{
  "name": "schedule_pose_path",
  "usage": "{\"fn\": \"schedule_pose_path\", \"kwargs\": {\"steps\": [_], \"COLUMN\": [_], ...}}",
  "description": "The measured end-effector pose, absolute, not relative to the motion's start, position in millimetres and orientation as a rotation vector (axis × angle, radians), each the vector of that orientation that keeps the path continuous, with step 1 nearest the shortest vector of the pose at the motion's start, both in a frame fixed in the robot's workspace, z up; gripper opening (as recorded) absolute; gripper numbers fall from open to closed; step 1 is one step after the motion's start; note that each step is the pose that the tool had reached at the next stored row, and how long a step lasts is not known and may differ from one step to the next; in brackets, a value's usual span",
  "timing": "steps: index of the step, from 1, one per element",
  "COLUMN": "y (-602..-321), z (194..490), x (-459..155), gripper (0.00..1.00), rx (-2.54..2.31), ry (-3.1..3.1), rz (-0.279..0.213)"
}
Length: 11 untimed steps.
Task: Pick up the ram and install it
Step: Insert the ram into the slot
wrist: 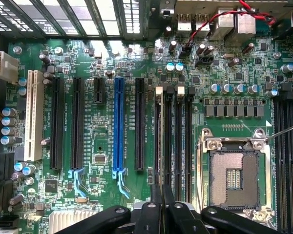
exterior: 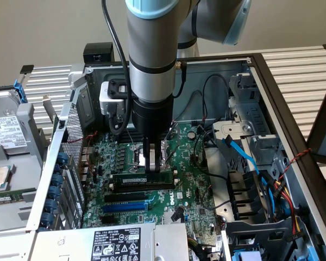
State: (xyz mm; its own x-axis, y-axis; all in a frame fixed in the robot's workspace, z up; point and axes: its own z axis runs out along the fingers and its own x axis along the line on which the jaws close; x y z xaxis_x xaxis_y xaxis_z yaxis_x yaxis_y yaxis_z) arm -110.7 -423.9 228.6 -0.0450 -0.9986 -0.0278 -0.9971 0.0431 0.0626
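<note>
While the arm stands almost straight up over the open computer case, the gripper [exterior: 152,165] sits at the middle of the exterior frame. Its narrow fingers are pinched together on the upper edge of the ram [exterior: 144,180]. The ram lies lengthwise just below the fingers, running toward the exterior view's left and right. It stands on its long edge over the motherboard [exterior: 193,187], lined up with the black memory slots [exterior: 136,194] and just above the blue expansion slot [exterior: 125,206] in the frame. Whether it is fully seated or only resting in a slot's mouth cannot be told.

In the wrist view the gripper [wrist: 162,207] closes on the ram [wrist: 158,146], seen edge-on as a thin dark line. The stick runs along a slot between the blue slot and the processor socket [wrist: 234,178].

By its look the ram should be light, stiff and thin, and easy to damage. The chips and contact edge are best left untouched. The sound hold is across its two flat faces at the top edge near mid-length, as the fingers have it here. An off-centre hold would probably let it tilt lengthwise. A grip this shallow could slip if the stick is pushed unevenly.
</note>
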Motion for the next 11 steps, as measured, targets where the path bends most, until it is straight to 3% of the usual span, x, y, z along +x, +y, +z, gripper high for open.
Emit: {"fn": "schedule_pose_path", "kwargs": {"steps": [11], "y": [-423.9], "z": [227.2], "x": [-112.2], "gripper": [0.13], "rx": [2.156], "ry": [-2.253], "rz": [-0.095]}}
